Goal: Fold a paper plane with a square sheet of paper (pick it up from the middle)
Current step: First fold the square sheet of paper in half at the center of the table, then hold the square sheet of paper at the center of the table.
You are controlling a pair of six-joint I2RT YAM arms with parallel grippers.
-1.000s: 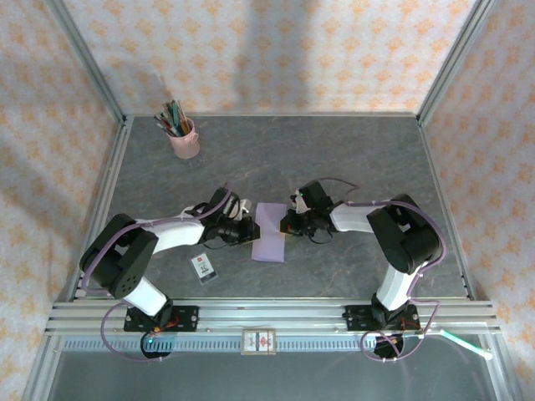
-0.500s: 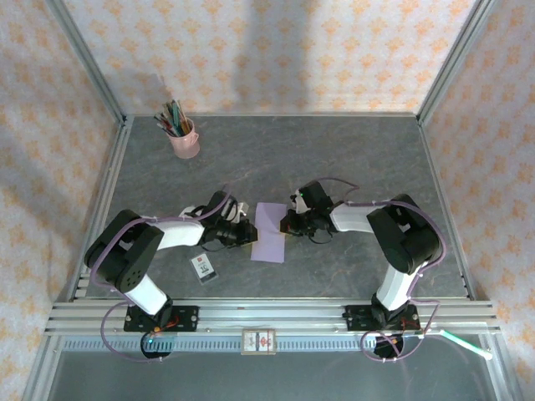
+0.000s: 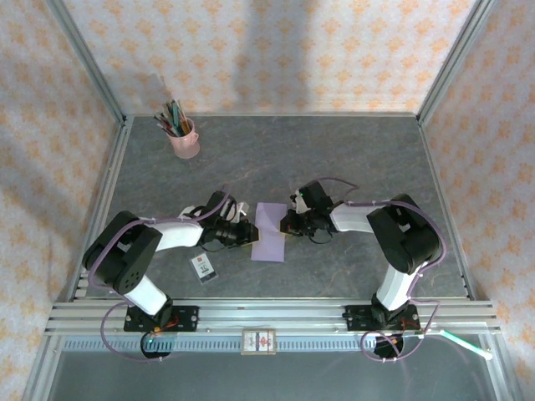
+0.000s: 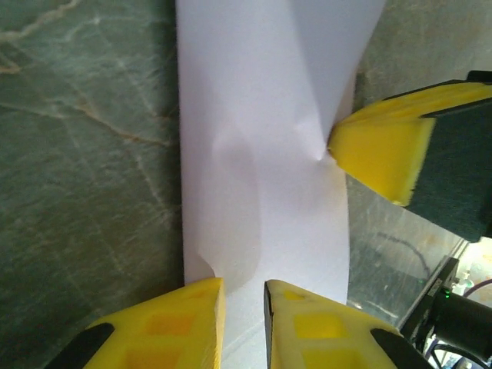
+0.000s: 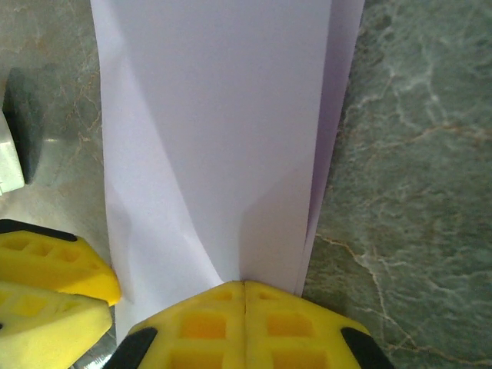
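Note:
The square sheet of paper [image 3: 270,234] is lavender and lies on the table folded lengthwise into a layered rectangle, not a pointed paper plane. My left gripper [image 3: 249,234] sits at its left edge. In the left wrist view its jaws [image 4: 244,296] stand a narrow gap apart over the paper [image 4: 261,115], which shows through the gap. My right gripper [image 3: 287,224] is at the paper's right edge. Its tips [image 5: 244,286] are shut together on the edge of the paper [image 5: 215,115], which puckers there. The right gripper's finger [image 4: 380,150] shows touching that pucker.
A small white card [image 3: 203,266] lies near the left arm, toward the front. A pink cup of pens [image 3: 184,138] stands at the back left. Metal frame rails [image 3: 267,316] run along the near edge, and patterned walls close in the sides.
My left gripper has crept slightly right against the paper's edge and its jaws have eased apart a little. The right gripper has stayed shut in place.

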